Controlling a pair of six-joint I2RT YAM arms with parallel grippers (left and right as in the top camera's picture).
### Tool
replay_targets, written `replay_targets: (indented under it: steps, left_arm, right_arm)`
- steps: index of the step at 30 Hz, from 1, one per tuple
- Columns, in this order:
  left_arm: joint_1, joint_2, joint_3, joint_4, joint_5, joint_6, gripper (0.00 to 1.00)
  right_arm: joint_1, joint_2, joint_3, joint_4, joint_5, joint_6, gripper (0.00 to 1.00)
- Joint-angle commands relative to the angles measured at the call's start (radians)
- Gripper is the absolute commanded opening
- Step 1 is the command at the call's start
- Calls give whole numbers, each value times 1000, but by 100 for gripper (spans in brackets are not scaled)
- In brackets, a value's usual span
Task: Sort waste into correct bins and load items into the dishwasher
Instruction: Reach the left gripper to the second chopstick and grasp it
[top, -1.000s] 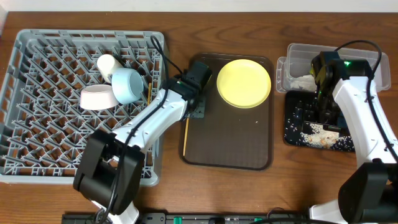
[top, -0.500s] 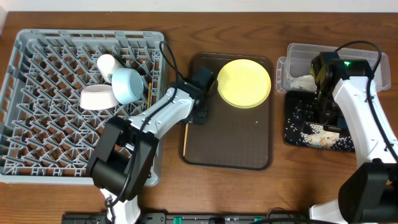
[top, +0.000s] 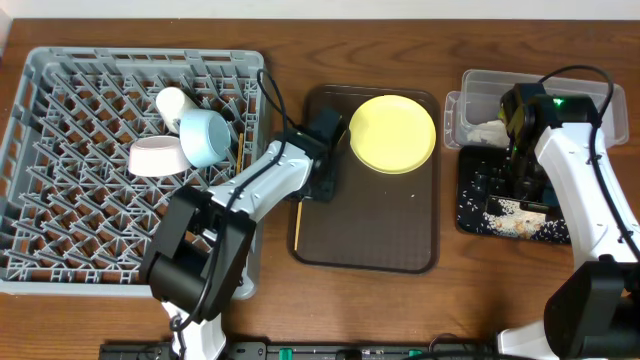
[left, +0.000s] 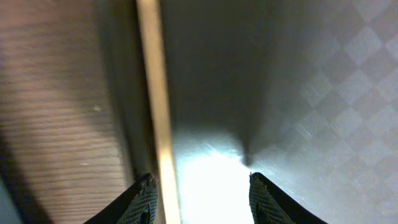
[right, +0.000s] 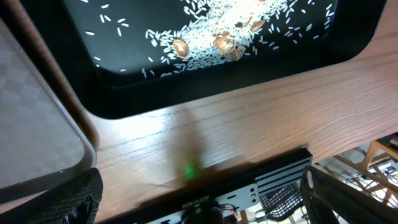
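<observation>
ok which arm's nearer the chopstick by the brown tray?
Left. Left arm sits over the chopstick, along the brown tray's left edge; right arm is far across, over the black tray.

Wooden table (top: 400, 305): brown, grain running left to right, surface sound. A faint green glow shows on the wood near its near edge in the right wrist view.

Serving tray (top: 370, 225): dark brown, rectangular with rounded corners and a raised rim. It lies at the table's middle, long sides running far edge to near edge. Its floor carries a fine checkered texture (left: 323, 93), with a bright glare patch.

Black equipment strip (top: 350, 351): set along the table's near edge, with vent slots.
</observation>
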Motion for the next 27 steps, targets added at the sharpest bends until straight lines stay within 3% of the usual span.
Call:
replay_targets:
  steps: [1, 27]
  left_arm:
    - [-1, 16, -2, -3, 33, -16, 50]
    - [-1, 18, -16, -1, -24, -16, 50]
  right_arm:
    - [-11, 1, 2, 0, 6, 10, 99]
    - [-11, 1, 2, -2, 6, 10, 99]
